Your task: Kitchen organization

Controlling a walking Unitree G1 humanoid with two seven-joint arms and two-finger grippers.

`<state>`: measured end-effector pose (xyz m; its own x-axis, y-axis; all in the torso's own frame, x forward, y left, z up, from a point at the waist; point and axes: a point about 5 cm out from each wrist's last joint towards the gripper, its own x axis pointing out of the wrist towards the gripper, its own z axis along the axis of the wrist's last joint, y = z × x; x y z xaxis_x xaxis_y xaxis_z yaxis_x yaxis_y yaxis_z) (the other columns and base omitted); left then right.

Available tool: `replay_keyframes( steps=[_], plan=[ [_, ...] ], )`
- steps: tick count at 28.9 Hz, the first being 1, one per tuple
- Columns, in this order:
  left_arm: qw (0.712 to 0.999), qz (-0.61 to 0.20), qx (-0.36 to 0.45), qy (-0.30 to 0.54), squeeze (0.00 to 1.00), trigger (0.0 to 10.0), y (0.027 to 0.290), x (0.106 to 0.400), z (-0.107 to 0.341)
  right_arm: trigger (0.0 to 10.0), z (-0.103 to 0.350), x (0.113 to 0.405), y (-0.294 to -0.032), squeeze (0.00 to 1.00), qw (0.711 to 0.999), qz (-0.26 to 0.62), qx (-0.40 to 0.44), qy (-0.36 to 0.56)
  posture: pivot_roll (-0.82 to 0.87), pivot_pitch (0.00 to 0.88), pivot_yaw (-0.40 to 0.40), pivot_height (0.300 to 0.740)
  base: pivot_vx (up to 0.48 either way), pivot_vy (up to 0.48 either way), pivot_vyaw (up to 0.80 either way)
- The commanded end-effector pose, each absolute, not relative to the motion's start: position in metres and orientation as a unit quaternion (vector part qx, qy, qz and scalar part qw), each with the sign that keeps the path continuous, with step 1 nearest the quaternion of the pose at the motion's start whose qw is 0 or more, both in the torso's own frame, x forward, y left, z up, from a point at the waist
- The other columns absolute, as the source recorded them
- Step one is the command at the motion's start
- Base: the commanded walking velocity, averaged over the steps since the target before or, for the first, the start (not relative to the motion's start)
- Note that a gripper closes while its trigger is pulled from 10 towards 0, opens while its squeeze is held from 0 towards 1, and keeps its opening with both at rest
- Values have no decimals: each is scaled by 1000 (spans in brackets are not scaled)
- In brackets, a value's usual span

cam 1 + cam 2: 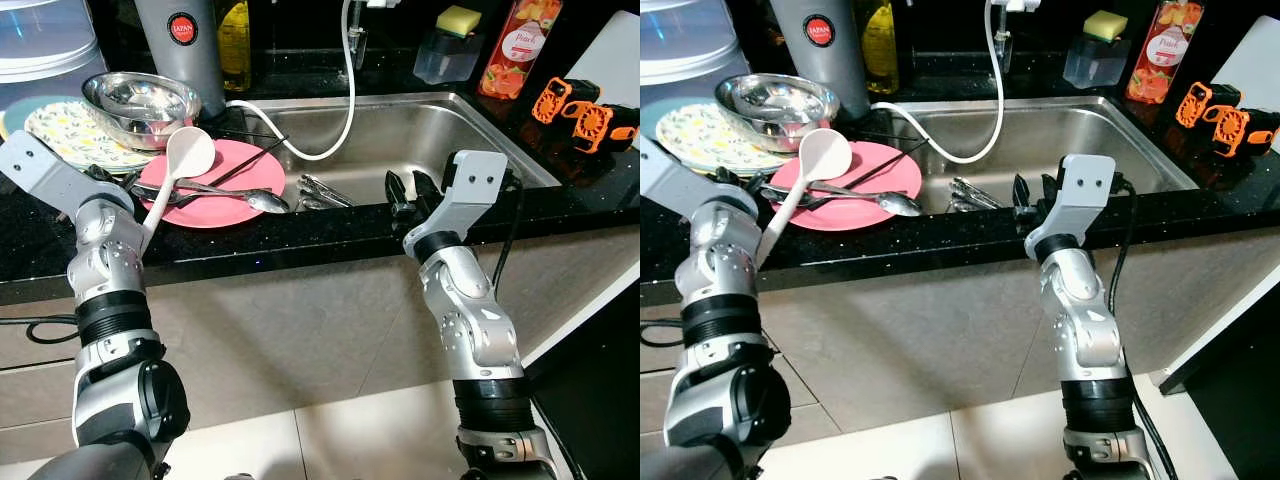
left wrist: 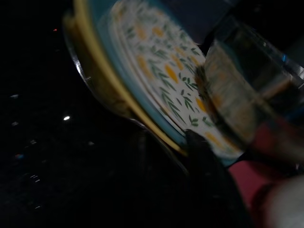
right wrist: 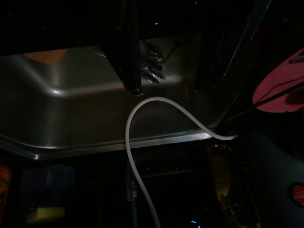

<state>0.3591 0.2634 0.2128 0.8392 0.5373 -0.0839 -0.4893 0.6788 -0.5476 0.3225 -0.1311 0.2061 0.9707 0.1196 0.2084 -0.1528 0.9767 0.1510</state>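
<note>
Left gripper (image 1: 128,183) at patterned plates beside pink plate (image 1: 225,205)

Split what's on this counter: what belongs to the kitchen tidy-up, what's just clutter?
Job: white ladle on pink plate; pink plate with spoon; steel bowl; patterned plate; cutlery in sink; right gripper at sink edge.

Lying about: white hose; sponge; peach bottle; orange clips.

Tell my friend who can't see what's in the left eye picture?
A robot stands at a black kitchen counter, its left gripper at the edge of a patterned plate, beside a white spoon on a pink plate. Its right gripper hangs open at the front edge of the steel sink.
</note>
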Motion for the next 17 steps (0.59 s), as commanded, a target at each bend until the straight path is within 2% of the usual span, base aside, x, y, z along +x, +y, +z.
replay_keyframes(
  steps=[1, 7, 8, 12, 13, 16, 17],
  plan=[
    [912, 282, -295, -31, 1000, 10000, 260, 358, 206, 10000, 203, 323, -131, 0, 990, 68, 85, -91, 130, 21, -43, 740, 0, 0, 0],
    [909, 286, -303, -27, 1000, 10000, 260, 357, 206, 10000, 203, 323, -132, 0, 990, 68, 85, -90, 131, 24, -45, 740, 0, 0, 0],
    [909, 283, -305, -25, 0, 10000, 258, 356, 206, 10000, 203, 323, -132, 0, 990, 68, 84, -90, 133, 24, -46, 740, 0, 0, 0],
    [912, 272, -307, -19, 0, 10000, 251, 354, 205, 10000, 203, 323, -132, 0, 990, 69, 84, -90, 135, 24, -44, 740, 0, 0, 0],
    [920, 251, -300, -9, 0, 10000, 238, 349, 202, 10000, 203, 323, -131, 0, 990, 69, 85, -90, 137, 25, -43, 740, 0, 0, 0],
    [923, 244, -296, -7, 0, 10000, 234, 348, 201, 10000, 202, 323, -131, 0, 990, 69, 85, -90, 137, 25, -43, 740, 0, 0, 0],
    [934, 230, -274, -6, 0, 10000, 227, 346, 202, 10000, 202, 323, -131, 0, 990, 69, 85, -90, 139, 26, -43, 740, 0, 0, 0]
  ],
)
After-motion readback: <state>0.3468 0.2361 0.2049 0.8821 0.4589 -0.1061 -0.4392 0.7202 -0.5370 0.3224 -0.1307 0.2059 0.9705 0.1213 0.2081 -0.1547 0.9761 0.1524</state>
